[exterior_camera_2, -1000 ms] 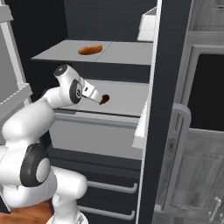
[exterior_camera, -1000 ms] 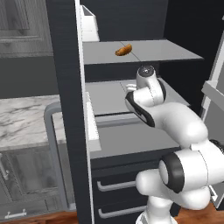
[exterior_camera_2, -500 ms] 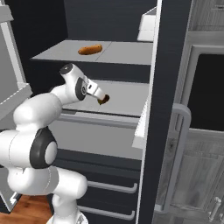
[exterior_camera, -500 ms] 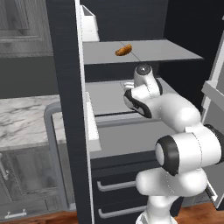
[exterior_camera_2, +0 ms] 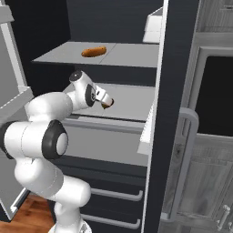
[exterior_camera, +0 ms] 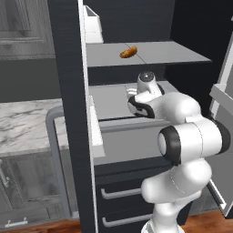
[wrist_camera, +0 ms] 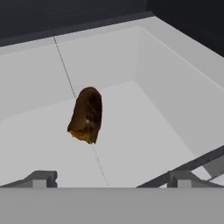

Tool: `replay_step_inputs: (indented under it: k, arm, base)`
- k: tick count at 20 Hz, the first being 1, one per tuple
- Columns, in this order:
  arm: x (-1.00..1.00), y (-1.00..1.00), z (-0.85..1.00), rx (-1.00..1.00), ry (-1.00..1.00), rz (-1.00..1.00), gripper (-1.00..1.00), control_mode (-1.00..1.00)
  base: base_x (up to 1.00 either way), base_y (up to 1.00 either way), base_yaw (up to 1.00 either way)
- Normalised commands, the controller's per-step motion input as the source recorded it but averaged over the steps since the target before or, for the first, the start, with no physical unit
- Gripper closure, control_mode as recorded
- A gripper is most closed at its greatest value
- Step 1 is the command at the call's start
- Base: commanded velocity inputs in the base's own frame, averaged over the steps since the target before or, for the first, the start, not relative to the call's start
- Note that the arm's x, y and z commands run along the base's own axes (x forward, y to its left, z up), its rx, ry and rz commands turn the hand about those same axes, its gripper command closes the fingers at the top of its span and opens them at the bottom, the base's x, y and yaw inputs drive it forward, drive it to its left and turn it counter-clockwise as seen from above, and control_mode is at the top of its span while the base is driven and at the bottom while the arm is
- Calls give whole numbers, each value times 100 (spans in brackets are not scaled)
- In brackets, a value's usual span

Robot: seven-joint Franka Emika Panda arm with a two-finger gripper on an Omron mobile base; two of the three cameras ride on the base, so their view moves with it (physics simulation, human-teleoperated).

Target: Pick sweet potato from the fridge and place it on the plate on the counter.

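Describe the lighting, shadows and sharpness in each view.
Left base view: flat, even rendered light, no glare, dark fridge interior. Right base view: soft shade under the light-grey shelf, edges crisp. Hand view: the dark brown stubby sweet potato looks slightly soft and pixelated, casting no clear shadow.

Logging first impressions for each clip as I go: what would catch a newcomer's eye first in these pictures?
The white arm folds deep into the open tall black fridge, its tool over the middle light-grey shelf. Just ahead of the open tool lies the small stubby dark brown sweet potato, apart from both fingertips. On the shelf above rests a lighter orange-tan curved food item, easy to mistake for it.
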Motion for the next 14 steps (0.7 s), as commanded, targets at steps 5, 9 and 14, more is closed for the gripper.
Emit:
replay_step_inputs:
  k: [5, 9, 14]
  arm:
    - [41, 0, -6, 0, 0, 3, -100, -100]
    - [51, 0, -11, 0, 1, 0, -100, -100]
    - [45, 0, -21, 0, 0, 0, -100, -100]
  base:
    - [0, 0, 0]
    - [0, 0, 0]
    - [0, 0, 0]
